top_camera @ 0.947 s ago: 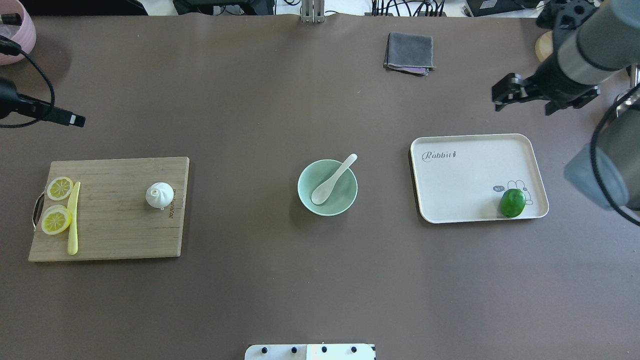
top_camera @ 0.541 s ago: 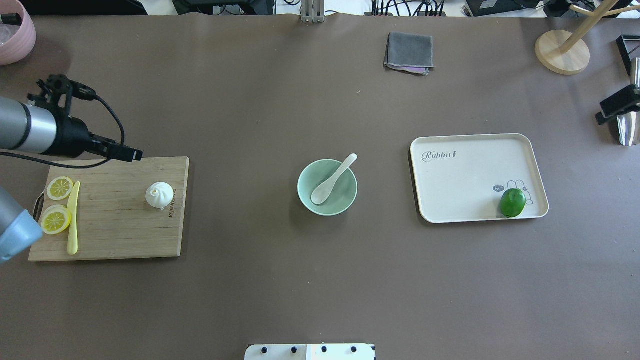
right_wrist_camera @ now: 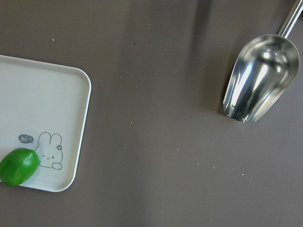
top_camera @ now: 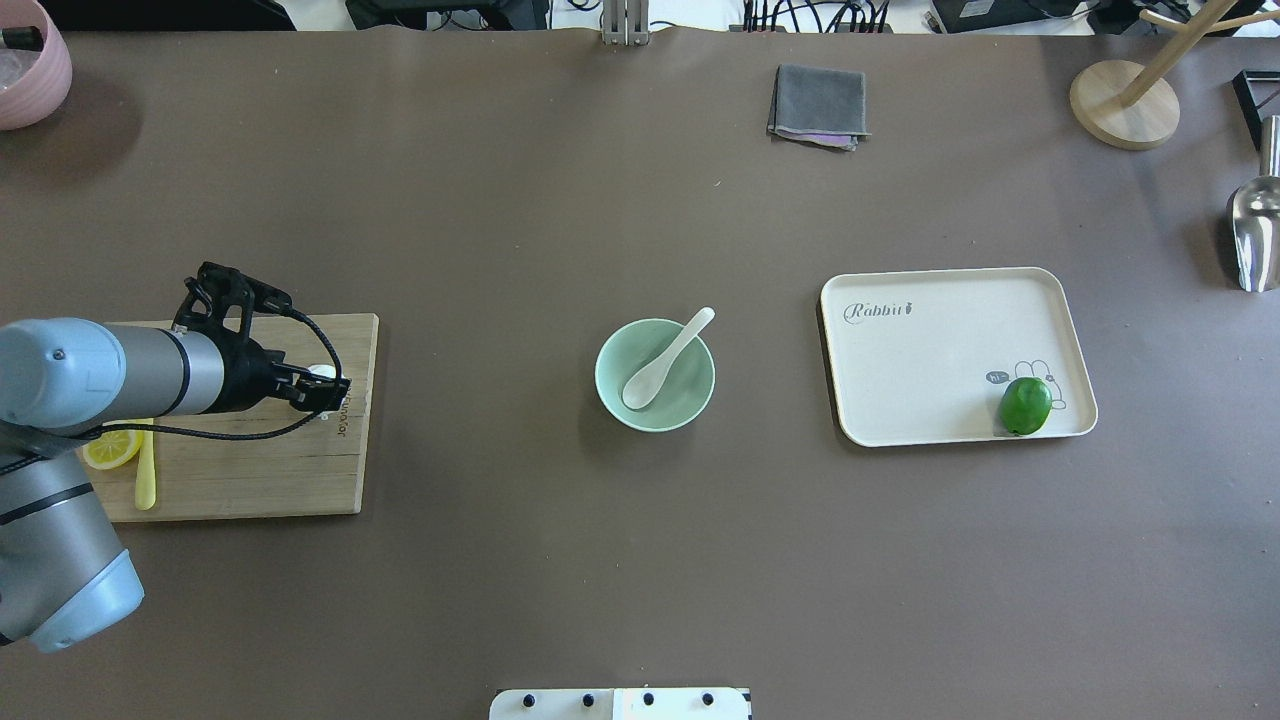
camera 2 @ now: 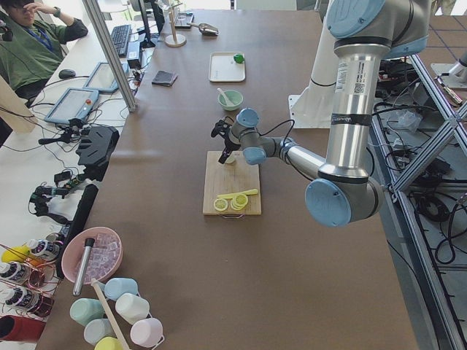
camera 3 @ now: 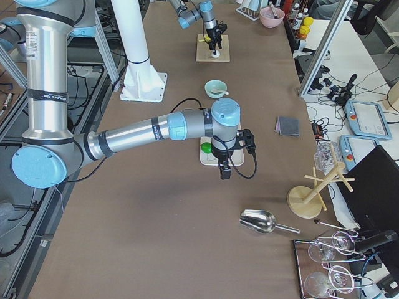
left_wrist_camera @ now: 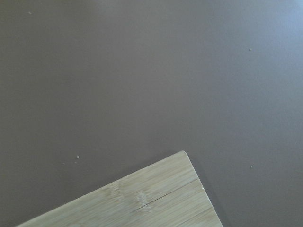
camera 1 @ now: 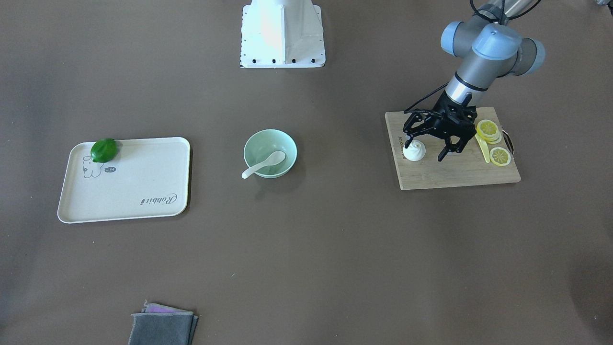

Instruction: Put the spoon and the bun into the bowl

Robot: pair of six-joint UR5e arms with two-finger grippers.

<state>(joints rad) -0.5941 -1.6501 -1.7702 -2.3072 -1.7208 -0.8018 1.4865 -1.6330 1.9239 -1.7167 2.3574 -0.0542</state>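
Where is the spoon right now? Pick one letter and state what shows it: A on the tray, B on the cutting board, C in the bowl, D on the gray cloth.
C: the spoon lies with its scoop inside the bowl, and its handle leans out over the rim.

brown table (top_camera: pixel 600 560), cluttered desk (camera 2: pixel 87 65), aluminium post (camera 2: pixel 109 51)
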